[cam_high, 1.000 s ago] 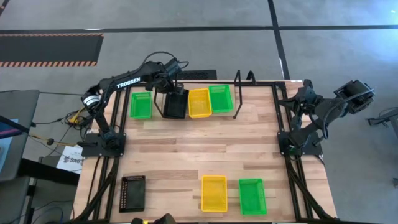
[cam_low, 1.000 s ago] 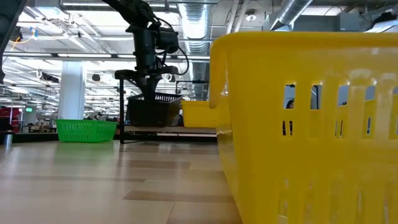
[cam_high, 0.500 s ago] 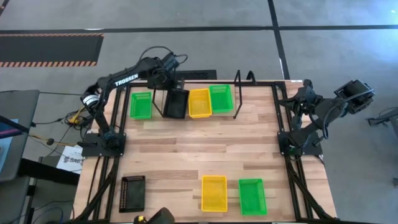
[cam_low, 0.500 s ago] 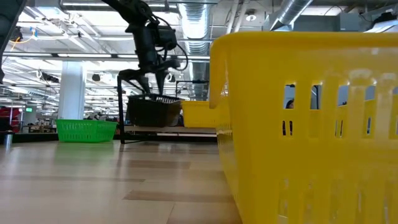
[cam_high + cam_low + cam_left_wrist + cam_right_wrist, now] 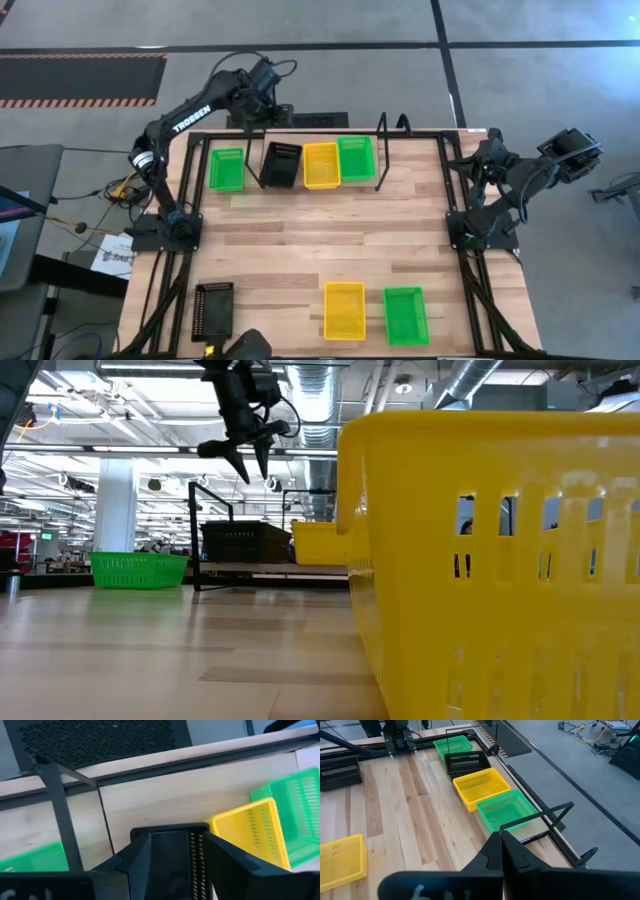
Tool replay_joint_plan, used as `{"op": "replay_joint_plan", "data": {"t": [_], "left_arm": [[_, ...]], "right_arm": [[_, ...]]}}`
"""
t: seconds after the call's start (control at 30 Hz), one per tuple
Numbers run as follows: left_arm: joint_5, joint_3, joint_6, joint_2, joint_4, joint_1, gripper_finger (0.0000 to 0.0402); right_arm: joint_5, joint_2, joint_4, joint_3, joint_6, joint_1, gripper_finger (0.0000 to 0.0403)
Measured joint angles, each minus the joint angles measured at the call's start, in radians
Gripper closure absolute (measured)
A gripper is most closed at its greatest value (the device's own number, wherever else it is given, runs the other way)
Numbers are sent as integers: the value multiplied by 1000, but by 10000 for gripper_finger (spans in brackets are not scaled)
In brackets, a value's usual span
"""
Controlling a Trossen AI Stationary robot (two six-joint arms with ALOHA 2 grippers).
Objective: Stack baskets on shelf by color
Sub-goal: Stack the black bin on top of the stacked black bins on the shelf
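We have just released the black basket (image 5: 281, 165) on the shelf (image 5: 300, 189); our left gripper (image 5: 243, 460), jaws wide, has risen clear.

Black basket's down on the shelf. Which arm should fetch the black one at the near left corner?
Left, probably: the left gripper is open on that side of the table as the black basket; the right gripper sits shut at the right side.

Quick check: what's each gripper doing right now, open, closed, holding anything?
Left gripper: open, empty, above the black basket on the shelf.
Right gripper: shut, empty.
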Motion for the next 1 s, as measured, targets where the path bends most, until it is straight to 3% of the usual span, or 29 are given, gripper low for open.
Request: {"op": "replay_joint_plan", "data": {"t": [0.23, 0.43, 0.63, 0.7, 1.0], "left_arm": [[-3, 58, 28, 0, -63, -78, 237], [-100, 93, 10, -1, -204, -247, 237], [-297, 96, -142, -2, -394, -481, 237], [-336, 87, -212, -2, -391, -560, 237], [-280, 42, -504, -1, -397, -840, 237]], "right_arm": [[0, 0, -3, 0, 0, 0, 400], [0, 0, -4, 0, 0, 0, 400], [1, 0, -4, 0, 0, 0, 400], [2, 0, -4, 0, 0, 0, 400], [34, 0, -2, 0, 1, 0, 400]]}}
